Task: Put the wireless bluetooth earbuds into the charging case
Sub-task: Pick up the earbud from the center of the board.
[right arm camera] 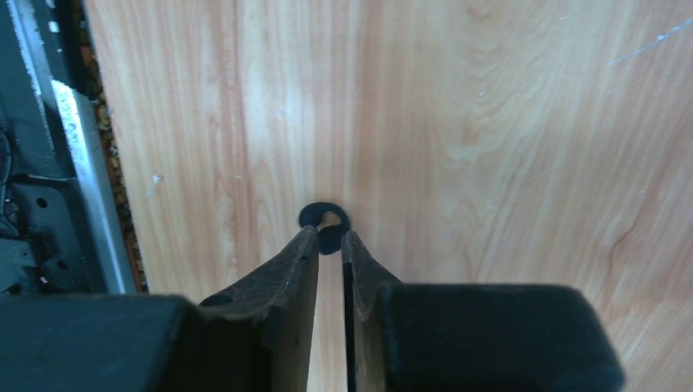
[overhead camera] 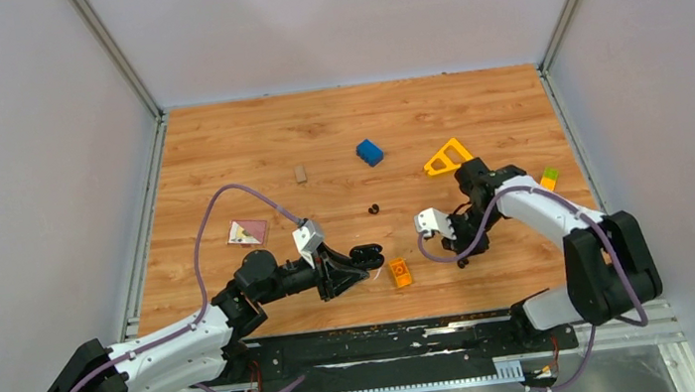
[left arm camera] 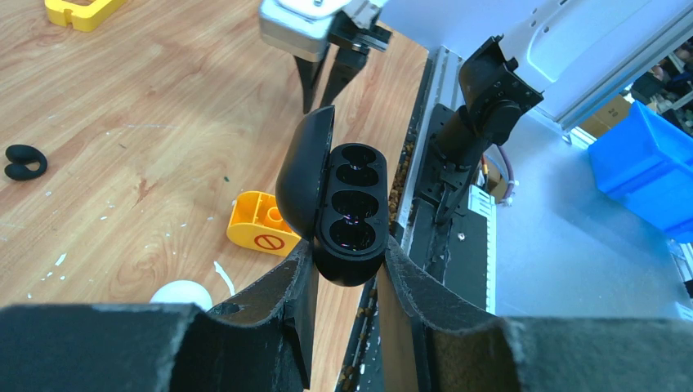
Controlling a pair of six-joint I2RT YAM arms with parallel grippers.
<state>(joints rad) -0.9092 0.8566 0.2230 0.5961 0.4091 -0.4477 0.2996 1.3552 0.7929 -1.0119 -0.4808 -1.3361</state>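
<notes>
We see the left hand (left arm camera: 347, 249) pressed tight on the lower end of the charging case (left arm camera: 351, 204), which is black. It is held up off the counter (overhead camera: 315, 130), just left of the orange block (overhead camera: 400, 272). Its lid stands open, and the dark hollows inside face the wrist camera.

To the right of the orange block, the right hand (right arm camera: 329, 237) points down at the counter with its fingers nearly together. One black earbud (right arm camera: 315, 214) lies on the wood right at their tips, its near edge between them. We cannot tell whether they pinch it.

The second earbud (overhead camera: 373, 209) lies alone on the counter beyond the orange block, well apart from both hands.
</notes>
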